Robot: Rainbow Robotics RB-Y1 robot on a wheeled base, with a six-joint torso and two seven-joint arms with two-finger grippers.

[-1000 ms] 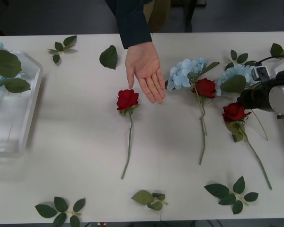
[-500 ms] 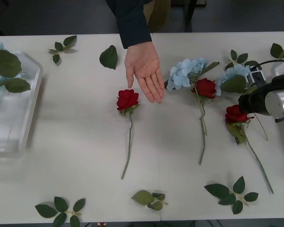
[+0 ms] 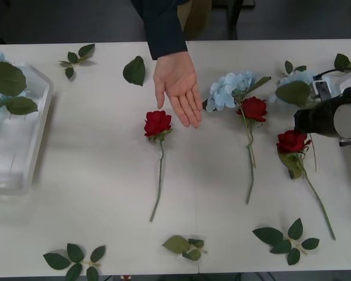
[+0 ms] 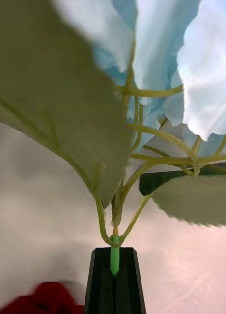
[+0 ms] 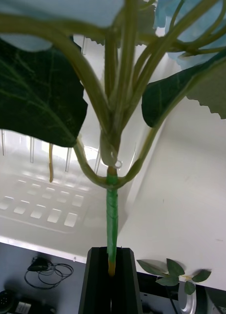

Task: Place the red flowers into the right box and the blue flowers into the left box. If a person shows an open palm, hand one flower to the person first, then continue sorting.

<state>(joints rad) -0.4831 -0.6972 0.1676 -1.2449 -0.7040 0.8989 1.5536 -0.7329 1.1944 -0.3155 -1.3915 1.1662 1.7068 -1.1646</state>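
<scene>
The person's open hand (image 3: 178, 88) lies palm up on the white table (image 3: 93, 175), and everything here is placed from that palm. Just below its fingertips lies a red rose (image 3: 157, 123), its stem running down toward the near edge. Beside the palm on its right rests a blue hydrangea (image 3: 229, 89) with a second red rose (image 3: 254, 108) touching its lower edge. Farther right, the right gripper (image 4: 114, 274) has its black fingers pressed together on the green stem of another blue hydrangea (image 4: 157, 64); in the front view that bloom (image 3: 295, 88) sits just above the silver and black right arm (image 3: 333, 117), and whether it is clear of the table I cannot tell. A third red rose (image 3: 291, 141) lies just below that arm. Well off to the palm's left sits the left box (image 3: 14, 164), a white tray with a blue hydrangea over its far end (image 3: 6, 88). The left gripper (image 5: 112, 279) is clamped on that flower's green stem (image 5: 111, 211), with the tray's slotted floor beyond it. A single dark leaf (image 3: 134, 70) lies just left of the dark sleeve (image 3: 164, 26), and loose leaf sprigs (image 3: 284, 237) dot the near edge.
</scene>
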